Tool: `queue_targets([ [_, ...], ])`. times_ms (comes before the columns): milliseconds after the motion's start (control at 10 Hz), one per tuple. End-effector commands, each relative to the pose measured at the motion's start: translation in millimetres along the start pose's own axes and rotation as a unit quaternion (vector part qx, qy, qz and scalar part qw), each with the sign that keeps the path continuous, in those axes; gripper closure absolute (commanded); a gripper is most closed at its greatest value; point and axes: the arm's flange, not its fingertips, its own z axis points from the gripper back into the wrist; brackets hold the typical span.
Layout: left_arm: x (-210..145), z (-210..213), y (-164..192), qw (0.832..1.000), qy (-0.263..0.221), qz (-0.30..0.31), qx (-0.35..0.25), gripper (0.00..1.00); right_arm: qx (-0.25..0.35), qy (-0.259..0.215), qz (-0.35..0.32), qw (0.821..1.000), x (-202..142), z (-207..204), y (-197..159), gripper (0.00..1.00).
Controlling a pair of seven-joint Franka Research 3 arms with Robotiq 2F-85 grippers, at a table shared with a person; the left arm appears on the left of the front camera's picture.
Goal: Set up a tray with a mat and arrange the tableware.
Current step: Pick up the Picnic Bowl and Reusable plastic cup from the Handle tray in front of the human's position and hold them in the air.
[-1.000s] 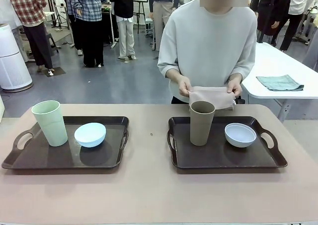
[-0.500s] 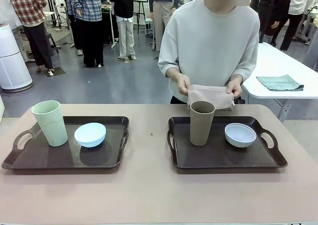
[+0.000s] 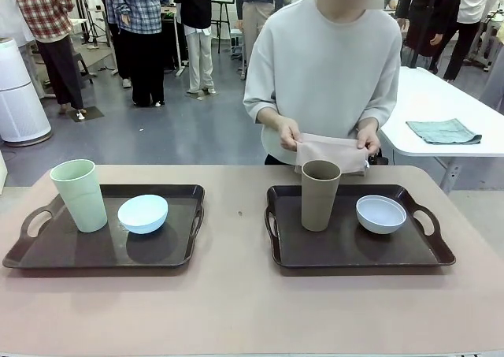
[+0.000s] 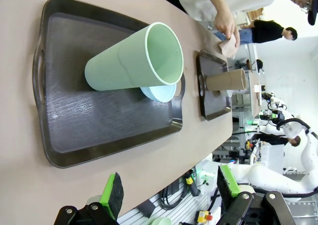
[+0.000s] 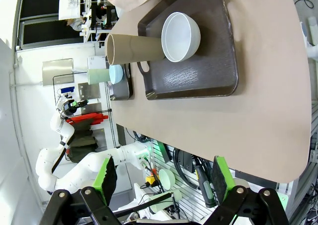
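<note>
Two dark brown trays sit on the table. The left tray [image 3: 47, 251] holds a pale green cup [image 3: 79, 195] and a light blue bowl [image 3: 142, 213]. The right tray [image 3: 346, 251] holds a brown cup [image 3: 320, 195] and a bluish-white bowl [image 3: 381, 213]. Behind the right tray a person holds a folded pinkish mat [image 3: 333, 152] in both hands at the table's far edge. My left gripper [image 4: 170, 187] is open, off the near edge by the left tray [image 4: 74, 130]. My right gripper [image 5: 161, 178] is open, off the table's edge near the right tray [image 5: 208, 66].
A white side table with a folded green cloth [image 3: 443, 132] stands at the back right. Several people stand in the background. Bare table surface [image 3: 236, 294] lies between and in front of the trays.
The person has shifted slightly to the left, still holding the mat. Trays, cups and bowls have not moved.
</note>
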Motion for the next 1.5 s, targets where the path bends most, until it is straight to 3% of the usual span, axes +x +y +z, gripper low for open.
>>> queue_targets([
  [0,1,0,1,1.0,-0.003,-0.001,-0.007,0.0,0.005,0.0,0.003,1.0,-3,0,2,0.0],
  [100,0,0,0,1.0,0.0,0.0,0.0,0.0,0.0,0.0,0.0,1.0,0,0,0,0.0],
  [200,8,-9,-32,0.997,-0.032,-0.053,0.039,0.0,-0.035,0.008,0.011,0.999,8,-12,15,0.0],
  [400,22,-37,-102,0.988,-0.037,-0.133,0.064,0.0,-0.059,0.015,0.045,0.997,19,-43,51,0.0],
  [600,30,-60,-147,0.973,-0.045,-0.205,0.092,0.0,-0.107,0.023,0.054,0.992,27,-67,64,0.0],
  [800,30,-94,-187,0.948,0.009,-0.299,0.105,0.0,-0.167,0.025,0.047,0.985,40,-95,71,0.0],
  [1000,17,-133,-222,0.912,0.064,-0.388,0.118,0.0,-0.229,0.024,0.055,0.972,39,-124,71,0.0],
  [1200,-3,-167,-253,0.845,0.121,-0.504,0.134,0.0,-0.303,0.019,0.065,0.951,30,-156,64,0.0],
  [1400,-20,-185,-275,0.803,0.14,-0.563,0.135,0.0,-0.329,0.017,0.078,0.941,21,-176,70,0.0],
])
